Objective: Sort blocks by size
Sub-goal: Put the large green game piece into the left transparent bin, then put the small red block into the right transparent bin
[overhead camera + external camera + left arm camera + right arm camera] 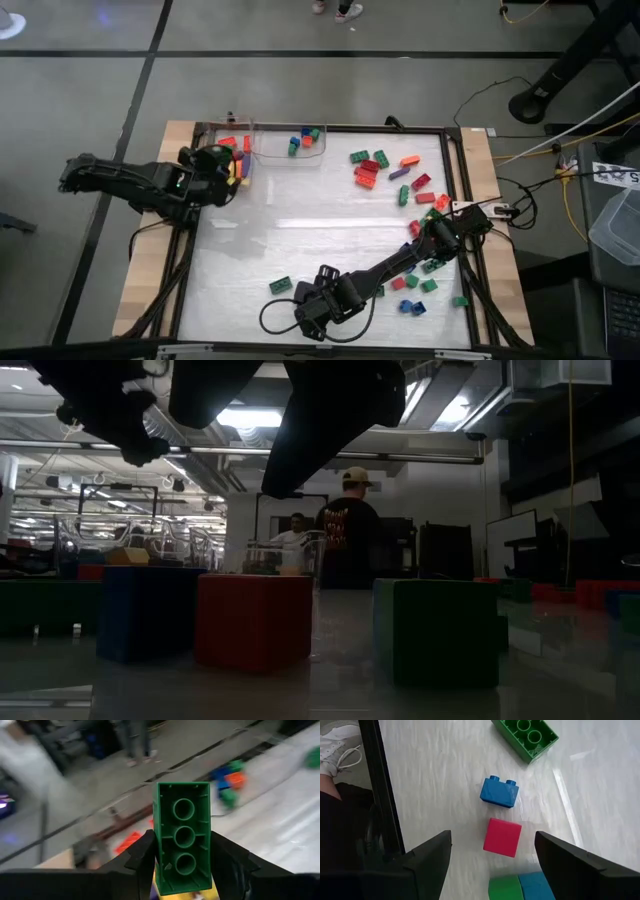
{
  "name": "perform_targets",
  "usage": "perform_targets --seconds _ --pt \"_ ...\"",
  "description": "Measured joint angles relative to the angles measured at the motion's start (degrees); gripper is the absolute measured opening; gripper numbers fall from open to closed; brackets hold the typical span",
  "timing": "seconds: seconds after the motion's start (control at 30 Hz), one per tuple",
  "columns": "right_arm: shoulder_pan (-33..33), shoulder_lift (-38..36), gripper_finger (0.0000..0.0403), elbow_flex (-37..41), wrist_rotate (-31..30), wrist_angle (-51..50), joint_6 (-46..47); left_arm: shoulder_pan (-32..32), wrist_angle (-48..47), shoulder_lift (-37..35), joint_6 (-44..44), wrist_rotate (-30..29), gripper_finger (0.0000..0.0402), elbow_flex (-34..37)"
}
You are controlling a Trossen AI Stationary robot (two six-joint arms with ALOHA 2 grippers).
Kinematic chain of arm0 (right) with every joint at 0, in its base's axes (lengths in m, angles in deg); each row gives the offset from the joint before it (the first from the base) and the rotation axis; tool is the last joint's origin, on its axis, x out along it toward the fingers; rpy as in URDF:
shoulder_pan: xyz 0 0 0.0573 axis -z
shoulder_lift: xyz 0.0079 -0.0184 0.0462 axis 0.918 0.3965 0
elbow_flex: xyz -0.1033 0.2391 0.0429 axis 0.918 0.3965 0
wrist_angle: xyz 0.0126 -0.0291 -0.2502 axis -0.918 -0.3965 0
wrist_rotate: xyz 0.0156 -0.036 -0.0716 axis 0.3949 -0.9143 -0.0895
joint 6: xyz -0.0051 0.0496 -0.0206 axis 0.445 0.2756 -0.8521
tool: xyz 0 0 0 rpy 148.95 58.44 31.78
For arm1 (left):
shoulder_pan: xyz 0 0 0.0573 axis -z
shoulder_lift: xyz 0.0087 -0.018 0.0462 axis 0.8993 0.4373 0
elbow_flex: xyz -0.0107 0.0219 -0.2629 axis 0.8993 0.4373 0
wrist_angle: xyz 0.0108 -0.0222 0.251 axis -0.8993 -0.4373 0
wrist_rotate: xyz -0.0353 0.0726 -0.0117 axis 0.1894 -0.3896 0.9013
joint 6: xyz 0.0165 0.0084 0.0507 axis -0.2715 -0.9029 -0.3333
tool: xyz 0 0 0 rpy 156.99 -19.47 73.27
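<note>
My left gripper (pixel 222 165) is over the clear bin (pixel 238 178) at the table's far left. It is shut on a long green brick (pixel 183 835), whose hollow underside with three tubes faces the wrist camera. My right gripper (pixel 440 240) is open and empty near the table's front edge. In its wrist view its fingers stand wide apart over a blue brick (pixel 499 791) and a red brick (pixel 502 837), touching neither. Both bricks lie on the table. Loose bricks (pixel 385 170) lie scattered at the far right, and more bricks (pixel 415 285) lie at the near right. My left gripper pinches the green brick's two long sides (pixel 156 857) between its two fingers, at the end nearest the wrist. The brick runs along the fingers and sticks out past their tips. It is lifted clear, above the bin's yellow brick (pixel 212 892).
A second clear bin (pixel 285 145) at the far edge holds blue, green and orange bricks (pixel 229 777). A long green brick (pixel 526 736) lies past the blue one, and a lone green brick (pixel 280 285) lies near the front. A black frame (pixel 455 170) rims the table. People stand in the room beyond (pixel 345 540).
</note>
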Motion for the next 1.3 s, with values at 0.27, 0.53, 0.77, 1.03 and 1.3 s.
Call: perform_targets --seconds 0.27,0.53,0.77,1.03,1.3 --pt "0.0 0.0 0.0285 0.0 -0.2 0.4 0.1 -15.1 5.9 0.3 -8.4 -0.1 0.0149 4.4" --pt "0.0 0.0 0.0285 0.0 -0.2 0.4 0.1 -23.5 14.6 0.5 -18.1 3.5 0.0163 5.7" --pt "0.0 0.0 0.0285 0.0 -0.2 0.4 1.5 -27.6 17.3 0.5 -20.5 7.9 0.0195 5.7" --pt "0.0 0.0 0.0285 0.5 -2.0 0.8 4.2 -29.0 17.3 0.5 -20.5 8.6 0.0202 5.7" --pt "0.0 1.1 0.0285 5.4 -1.5 2.9 4.6 -29.0 17.4 0.5 -22.0 14.3 0.0199 5.7"
